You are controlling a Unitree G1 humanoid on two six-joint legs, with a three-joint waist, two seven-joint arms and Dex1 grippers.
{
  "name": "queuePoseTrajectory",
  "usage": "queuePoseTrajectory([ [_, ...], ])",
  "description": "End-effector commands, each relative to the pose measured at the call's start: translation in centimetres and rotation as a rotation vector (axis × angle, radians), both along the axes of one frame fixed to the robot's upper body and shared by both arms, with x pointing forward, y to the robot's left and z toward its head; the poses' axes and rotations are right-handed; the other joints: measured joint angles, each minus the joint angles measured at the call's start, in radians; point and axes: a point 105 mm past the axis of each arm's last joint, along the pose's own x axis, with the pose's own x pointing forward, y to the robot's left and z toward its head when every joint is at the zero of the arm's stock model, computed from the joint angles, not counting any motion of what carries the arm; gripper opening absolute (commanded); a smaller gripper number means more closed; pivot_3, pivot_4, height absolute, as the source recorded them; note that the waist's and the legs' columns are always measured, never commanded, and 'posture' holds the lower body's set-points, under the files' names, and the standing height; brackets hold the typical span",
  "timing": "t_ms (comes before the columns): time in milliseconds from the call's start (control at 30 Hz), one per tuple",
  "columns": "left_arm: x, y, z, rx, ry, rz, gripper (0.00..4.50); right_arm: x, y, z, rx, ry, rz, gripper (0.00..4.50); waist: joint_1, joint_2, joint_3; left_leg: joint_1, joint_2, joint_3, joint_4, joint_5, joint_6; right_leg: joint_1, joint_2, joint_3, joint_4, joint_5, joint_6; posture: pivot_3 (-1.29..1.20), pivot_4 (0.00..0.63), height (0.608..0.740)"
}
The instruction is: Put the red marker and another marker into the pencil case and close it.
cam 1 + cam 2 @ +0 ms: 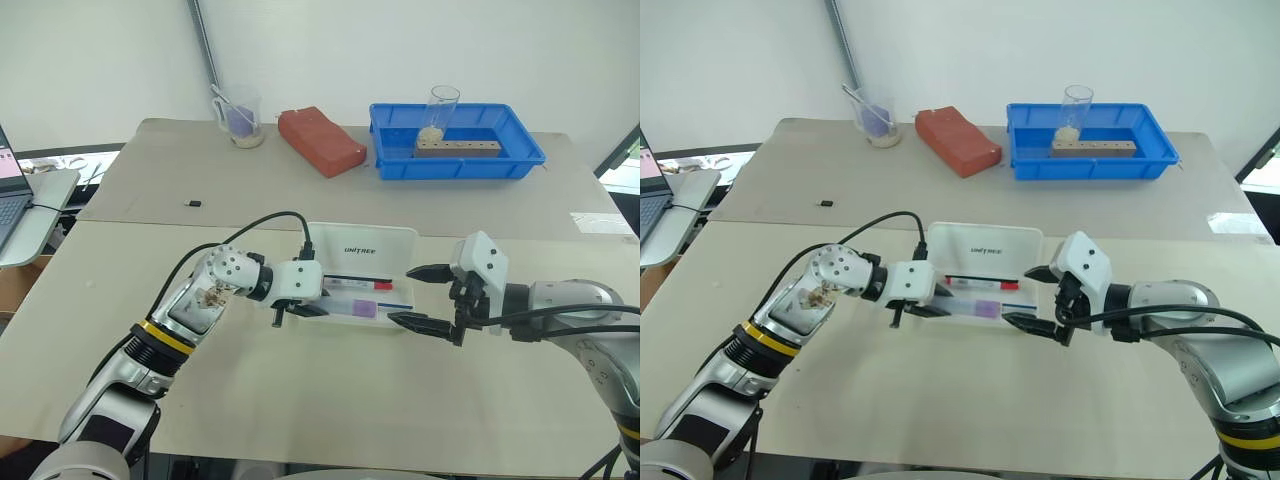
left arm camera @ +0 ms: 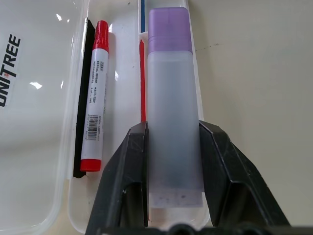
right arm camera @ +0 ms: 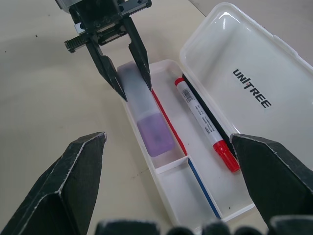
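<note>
Case: translucent white plastic pencil case (image 1: 360, 268), lid open for loading | Red-capped white marker (image 2: 93, 98) lies inside | Left gripper (image 2: 171, 134) grasps lavender purple-capped marker (image 2: 172, 112), low in case's front compartment | Right gripper (image 3: 168, 161) released, beside case | Wrist views reveal thin red stick (image 2: 142, 83).

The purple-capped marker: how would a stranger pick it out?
Find the open pencil case with UNITREE on its lid, on the near table. The purple-capped marker lies at its front edge, between the left pincer fingers. It is thicker than the red marker beside it.
</note>
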Motion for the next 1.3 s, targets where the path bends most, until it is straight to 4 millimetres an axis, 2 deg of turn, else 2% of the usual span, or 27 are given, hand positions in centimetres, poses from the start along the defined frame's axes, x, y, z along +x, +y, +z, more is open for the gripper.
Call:
queuePoseTrajectory([
  [33, 0.7, -0.1, 1.3, -0.017, -0.047, 0.013, 2.76, 0.3, -0.3, 1.2, -0.002, -0.060, -0.006, 4.50, 0.000, 0.000, 0.000, 0.000, 0.000, 0.000, 0.000, 0.000, 0.000, 0.000, 0.000, 0.000, 0.000, 0.000, 0.000, 0.00, 0.150, 0.740],
  [133, 0.7, 0.1, 1.8, -0.022, -0.054, 0.016, 4.25, 0.4, -0.5, 1.1, -0.003, -0.057, -0.011, 4.50, 0.000, 0.000, 0.000, 0.000, 0.000, 0.000, 0.000, 0.000, 0.000, 0.000, 0.000, 0.000, 0.000, 0.000, 0.000, 0.00, 0.150, 0.740],
  [167, 0.7, 0.1, 2.0, -0.024, -0.056, 0.016, 4.39, 0.5, -0.6, 1.1, -0.004, -0.056, -0.014, 4.50, 0.000, 0.000, 0.000, 0.000, 0.000, 0.000, 0.000, 0.000, 0.000, 0.000, 0.000, 0.000, 0.000, 0.000, 0.000, 0.00, 0.150, 0.740],
  [267, 0.6, 0.1, 3.6, -0.058, -0.078, 0.010, 4.39, 1.0, -1.9, 0.6, -0.039, -0.053, -0.042, 4.50, 0.001, 0.000, 0.000, 0.000, 0.000, 0.000, 0.000, 0.000, 0.000, 0.000, 0.000, 0.000, 0.000, 0.000, 0.000, 0.00, 0.150, 0.740],
  [467, -1.1, -1.6, 9.0, -0.192, -0.158, -0.116, 4.39, 3.1, -8.8, -1.1, -0.214, -0.024, -0.148, 4.50, 0.010, 0.000, 0.000, 0.000, 0.000, 0.000, 0.002, 0.000, 0.000, 0.001, 0.000, -0.001, 0.000, 0.000, 0.001, 0.00, 0.150, 0.740],
  [567, -2.0, -2.9, 10.8, -0.280, -0.140, -0.174, 4.39, 4.1, -11.6, -2.2, -0.254, 0.001, -0.190, 4.50, 0.011, 0.000, 0.000, 0.000, 0.000, 0.000, 0.003, 0.000, 0.000, 0.002, 0.000, -0.001, -0.001, 0.000, 0.001, 0.00, 0.150, 0.740],
  [667, -2.5, -3.9, 11.7, -0.347, -0.127, -0.209, 4.39, 4.7, -13.9, -3.6, -0.310, 0.047, -0.211, 4.50, 0.008, 0.003, 0.002, 0.000, 0.000, 0.000, 0.006, -0.001, 0.001, 0.003, 0.000, 0.000, 0.000, 0.000, 0.001, 0.00, 0.150, 0.740],
  [733, -2.8, -4.4, 12.1, -0.372, -0.129, -0.225, 4.39, 5.1, -14.8, -4.3, -0.335, 0.077, -0.214, 4.50, 0.006, 0.006, 0.003, 0.000, 0.000, 0.000, 0.009, -0.002, 0.004, 0.005, 0.000, 0.000, 0.000, 0.000, 0.002, 0.00, 0.150, 0.740],
  [1033, -3.6, -4.5, 12.4, -0.384, -0.124, -0.238, 4.39, 7.0, -15.9, -5.4, -0.362, 0.120, -0.241, 4.50, -0.006, 0.008, 0.004, 0.009, -0.001, 0.000, 0.010, -0.003, 0.005, 0.015, 0.000, 0.000, -0.003, -0.001, 0.003, 0.00, 0.150, 0.740],
  [1167, -3.6, -4.1, 12.4, -0.375, -0.128, -0.224, 4.50, 7.0, -16.2, -6.0, -0.361, 0.138, -0.243, 3.43, -0.003, 0.008, 0.004, 0.008, -0.002, -0.001, 0.010, -0.003, 0.005, 0.017, -0.001, 0.000, -0.004, -0.002, 0.004, 0.00, 0.150, 0.740],
  [1300, -3.8, -4.1, 12.8, -0.379, -0.131, -0.217, 4.50, 7.2, -16.4, -5.9, -0.356, 0.135, -0.253, 1.99, -0.004, 0.008, 0.004, 0.008, -0.002, -0.001, 0.011, -0.004, 0.005, 0.018, -0.001, 0.000, -0.005, -0.002, 0.004, 0.00, 0.150, 0.740],
])
